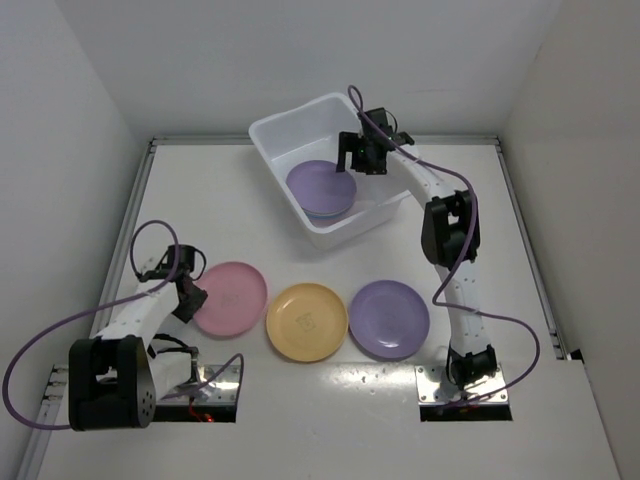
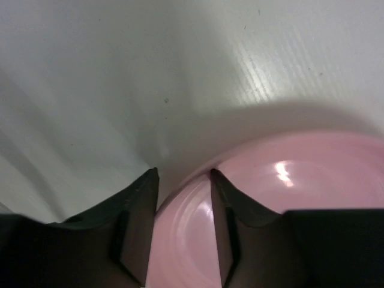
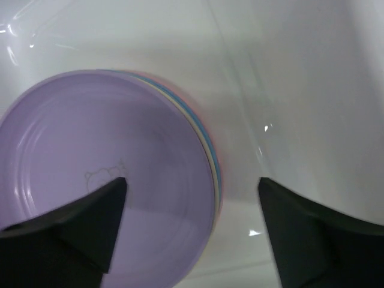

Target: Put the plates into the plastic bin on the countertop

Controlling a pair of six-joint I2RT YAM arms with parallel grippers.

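The white plastic bin (image 1: 270, 128) stands at the back middle of the countertop (image 1: 220, 220). It holds a stack of plates with a purple plate (image 1: 320, 185) on top. In the right wrist view the purple plate (image 3: 90, 180) covers light blue, cream and pink rims (image 3: 216, 168). My right gripper (image 1: 360, 165) hovers over the bin, open and empty (image 3: 192, 180). A pink plate (image 1: 235, 295), a yellow plate (image 1: 307, 321) and a second purple plate (image 1: 389, 317) lie in a row at the front. My left gripper (image 1: 190, 295) is closing on the pink plate's left rim (image 2: 183, 172).
White walls edge the countertop on three sides. Two metal mounting plates (image 1: 215, 385) (image 1: 440, 385) hold the arm bases at the near edge. Purple cables loop beside both arms. The bin's inner wall (image 3: 300, 90) is close to the right gripper's right side.
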